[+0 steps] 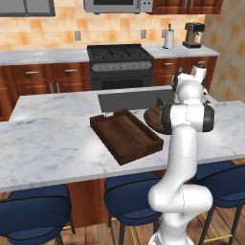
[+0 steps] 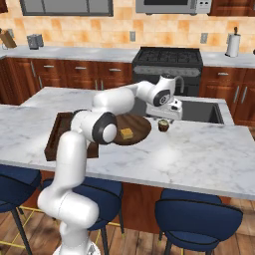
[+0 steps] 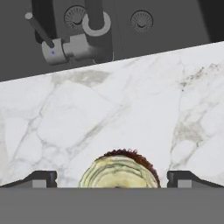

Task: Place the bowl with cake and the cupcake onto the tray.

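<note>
The big marble counter (image 1: 52, 139) runs across the room, with blue stools (image 1: 33, 213) tucked under its near edge. A dark sink (image 2: 199, 112) is set into the far side of the counter, and a grey tap (image 3: 76, 43) stands at its edge in the hand view. Behind it all is a black stove (image 1: 119, 60).

The white arm (image 2: 79, 149) rises from the floor and bends over the counter.

The tray (image 1: 125, 135) sits on the counter and has nothing in it. It is brown, with low sides.

The bowl (image 2: 137, 125) sits on the counter just beside the tray, on the sink side. It is round, brown and wide. A small yellow cake (image 2: 126, 133) lies inside it.

The gripper (image 2: 168, 115) hangs low, right over the cupcake (image 2: 163, 125). In the hand view the two fingertips (image 3: 41, 178) stand wide apart, one on each side of the cupcake (image 3: 120, 171), and they do not touch it. The gripper is spread and holds nothing.

The cupcake stands on the counter just beside the bowl, on the side away from the tray. It is tiny, with a pale top and a dark base. It is not on the tray.
</note>
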You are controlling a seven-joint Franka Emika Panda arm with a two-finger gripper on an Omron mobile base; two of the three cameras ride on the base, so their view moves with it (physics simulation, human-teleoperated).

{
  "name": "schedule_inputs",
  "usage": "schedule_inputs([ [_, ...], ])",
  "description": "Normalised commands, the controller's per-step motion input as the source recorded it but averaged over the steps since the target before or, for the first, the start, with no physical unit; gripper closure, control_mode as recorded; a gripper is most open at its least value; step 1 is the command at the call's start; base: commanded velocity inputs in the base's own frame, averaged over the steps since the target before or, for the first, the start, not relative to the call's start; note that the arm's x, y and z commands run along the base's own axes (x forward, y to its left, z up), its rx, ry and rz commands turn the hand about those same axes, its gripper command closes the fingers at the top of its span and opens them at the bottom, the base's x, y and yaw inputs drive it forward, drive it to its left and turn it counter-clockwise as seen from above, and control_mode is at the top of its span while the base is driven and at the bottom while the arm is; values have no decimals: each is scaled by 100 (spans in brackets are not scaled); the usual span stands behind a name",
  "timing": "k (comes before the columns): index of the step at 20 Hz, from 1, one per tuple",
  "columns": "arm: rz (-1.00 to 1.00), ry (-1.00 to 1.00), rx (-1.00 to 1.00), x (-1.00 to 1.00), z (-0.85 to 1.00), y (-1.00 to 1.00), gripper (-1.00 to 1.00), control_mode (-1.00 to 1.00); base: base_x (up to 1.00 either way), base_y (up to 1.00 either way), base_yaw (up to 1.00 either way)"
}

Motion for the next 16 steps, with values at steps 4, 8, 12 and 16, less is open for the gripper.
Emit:
schedule_inputs([
  [4, 0, 0, 0, 6, -18, -8, -100, -100, 0, 0, 0],
  [8, 0, 0, 0, -7, -5, -4, -100, -100, 0, 0, 0],
  [12, 0, 0, 0, -20, 0, 0, -100, -100, 0, 0, 0],
  [16, 0, -1, 2, -36, 0, 1, -100, -100, 0, 0, 0],
])
